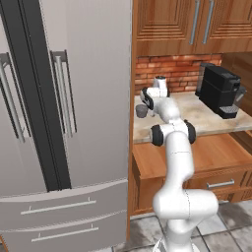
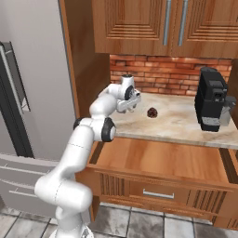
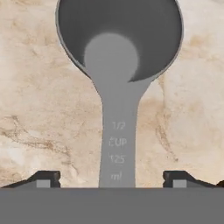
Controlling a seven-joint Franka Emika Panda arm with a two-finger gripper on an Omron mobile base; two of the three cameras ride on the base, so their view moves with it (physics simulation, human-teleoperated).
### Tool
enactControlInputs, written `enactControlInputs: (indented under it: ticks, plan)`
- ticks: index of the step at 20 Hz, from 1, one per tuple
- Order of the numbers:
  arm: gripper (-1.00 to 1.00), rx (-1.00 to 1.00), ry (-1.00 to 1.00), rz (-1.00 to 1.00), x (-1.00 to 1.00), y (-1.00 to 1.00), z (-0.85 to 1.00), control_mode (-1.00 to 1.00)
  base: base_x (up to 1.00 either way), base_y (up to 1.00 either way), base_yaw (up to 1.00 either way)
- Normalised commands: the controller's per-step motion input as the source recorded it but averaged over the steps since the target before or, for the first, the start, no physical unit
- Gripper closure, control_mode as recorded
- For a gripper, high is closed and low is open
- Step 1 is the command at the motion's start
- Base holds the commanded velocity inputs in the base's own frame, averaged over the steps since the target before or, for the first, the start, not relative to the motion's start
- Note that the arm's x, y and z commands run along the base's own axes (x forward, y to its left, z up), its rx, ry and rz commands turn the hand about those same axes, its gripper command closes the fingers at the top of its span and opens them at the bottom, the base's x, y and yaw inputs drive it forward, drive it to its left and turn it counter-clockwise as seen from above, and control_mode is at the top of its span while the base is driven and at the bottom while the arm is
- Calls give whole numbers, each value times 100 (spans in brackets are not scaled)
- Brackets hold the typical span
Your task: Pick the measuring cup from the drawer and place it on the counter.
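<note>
cup over the counter's left end, fingers spread wide of its handle

your gripper (image 3: 112, 178) sits above the counter (image 3: 39, 113) with its two dark fingertips (image 3: 43, 178) spread far apart, one on each side of the measuring cup's handle and neither touching it. so the jaws are released, and you can see pale stone between each tip and the handle.

the measuring cup (image 3: 119, 39) lies straight ahead of the hand, bowl away from you and open side up, its flat handle running back between the fingers. the handle reads "1/2 cup 125 ml".

from the left base view the gripper (image 1: 145, 102) hangs over the counter's left end, well back from the front edge, with the cup (image 1: 141, 111) just under it. whether the cup rests on the stone or hangs just above it, you cannot tell from these angles.

further right on the counter (image 2: 176, 125) sits a small dark reddish-brown round thing (image 2: 151, 112), well apart from the hand. a black coffee machine (image 2: 211, 100) stands near the right end, against the brick wall (image 2: 158, 74).

below the front edge the drawer (image 2: 158, 160) stands pulled out, its silver bar handle (image 2: 158, 194) facing you. the grey fridge (image 1: 64, 123) stands to the left.
</note>
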Motion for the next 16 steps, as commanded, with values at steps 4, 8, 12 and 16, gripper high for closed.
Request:
enactControlInputs:
  ticks: [4,8,12,16]
  plan:
    - [-100,1,-27,6,-93,-18,46,-100,0,0,0]
    - [-100,8,-27,9,-100,-22,31,-100,0,0,0]
    - [-100,20,-18,2,-100,-8,3,-100,0,0,0]
    - [-100,23,-8,0,-100,0,-7,-100,0,0,0]
